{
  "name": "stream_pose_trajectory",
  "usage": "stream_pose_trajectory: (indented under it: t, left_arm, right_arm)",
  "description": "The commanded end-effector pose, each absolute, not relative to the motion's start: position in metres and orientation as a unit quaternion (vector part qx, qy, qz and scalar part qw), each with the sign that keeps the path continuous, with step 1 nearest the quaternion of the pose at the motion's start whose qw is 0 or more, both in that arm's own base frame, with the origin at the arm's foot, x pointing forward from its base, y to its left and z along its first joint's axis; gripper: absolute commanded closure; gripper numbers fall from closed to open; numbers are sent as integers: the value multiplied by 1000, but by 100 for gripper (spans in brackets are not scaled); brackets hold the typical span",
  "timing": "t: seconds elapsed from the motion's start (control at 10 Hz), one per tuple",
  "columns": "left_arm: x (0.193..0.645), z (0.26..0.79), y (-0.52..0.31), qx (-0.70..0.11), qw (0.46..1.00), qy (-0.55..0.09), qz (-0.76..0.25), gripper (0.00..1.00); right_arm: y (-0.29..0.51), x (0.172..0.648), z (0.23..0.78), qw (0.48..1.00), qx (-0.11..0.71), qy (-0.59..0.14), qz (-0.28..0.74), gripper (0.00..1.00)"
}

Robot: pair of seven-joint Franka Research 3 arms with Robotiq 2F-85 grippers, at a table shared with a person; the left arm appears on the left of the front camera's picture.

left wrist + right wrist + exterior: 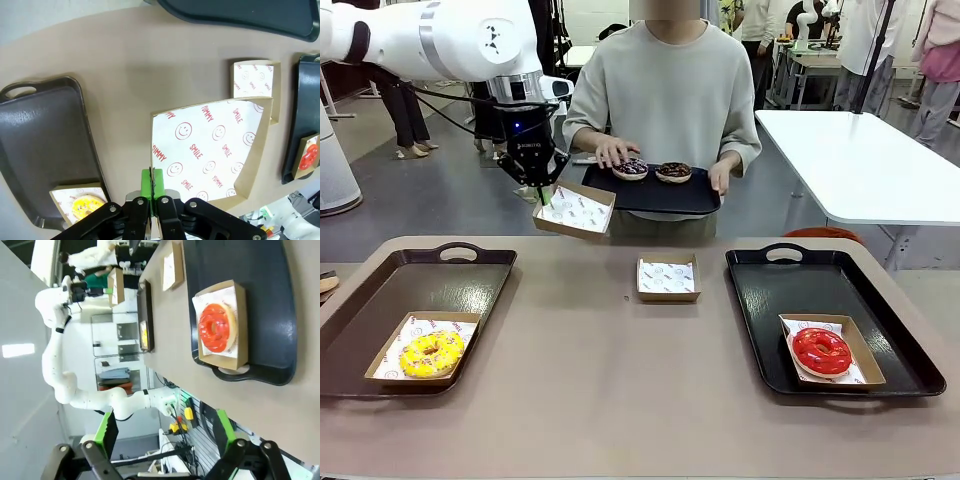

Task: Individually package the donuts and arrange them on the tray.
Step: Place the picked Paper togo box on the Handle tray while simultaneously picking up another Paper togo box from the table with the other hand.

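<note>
The left gripper [154, 186] is clamped on the rim of a shallow brown cardboard box lined with white paper printed in red [210, 150]. It holds the box tilted in the air over the far-left part of the beige table [620, 400], and the box is empty.

Just beyond it, the person at the far side holds a black serving tray [650, 197]. On it, the dark purple sprinkled donut [630, 168] and the chocolate brown sprinkled donut [673, 172] sit side by side. One hand of the person [615, 152] lies by the purple donut, at or nearly at its edge. The other hand [721, 178] grips the tray's end. The held box hangs between the gripper and that tray, its far corner close to the tray's left end.

A dark brown handled tray [430, 285] lies on the table at the left. The yellow-glazed donut [431, 353] sits in a paper-lined box [408, 381] at its near end. A black handled tray [770, 290] lies at the right, with the glossy red donut [821, 350] in another lined box [868, 352] at its near end. Between the two trays, a third lined box [668, 278] lies flat and empty on the bare tabletop.

The right gripper [166, 415] has its jaws spread wide with nothing between them. It is off the table's near-right side, with the red donut well apart from it.
</note>
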State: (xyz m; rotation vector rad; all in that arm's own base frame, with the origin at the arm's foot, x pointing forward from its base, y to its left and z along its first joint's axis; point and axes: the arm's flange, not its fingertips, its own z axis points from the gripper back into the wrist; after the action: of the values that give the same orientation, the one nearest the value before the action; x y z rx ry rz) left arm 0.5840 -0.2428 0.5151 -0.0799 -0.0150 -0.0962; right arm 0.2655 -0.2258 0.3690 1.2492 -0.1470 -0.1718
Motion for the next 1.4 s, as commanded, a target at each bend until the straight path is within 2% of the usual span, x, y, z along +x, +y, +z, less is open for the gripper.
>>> stream_pose_trajectory:
  t: [0.0,0.3,0.5,1.3]
  left_arm:
    - [592,518,-252,-30,999,-6,-33,100]
    - [588,516,-247,-41,998,-9,-41,100]
    - [588,516,-247,-41,998,-9,-41,100]
    - [588,516,-247,-41,998,-9,-41,100]
  right_arm:
    - [-246,263,358,782,608,-96,-93,0]
    - [-253,242,347,778,602,-128,-128,0]
    - [-257,243,349,782,601,-109,-128,0]
    - [-257,243,349,782,601,-109,-128,0]
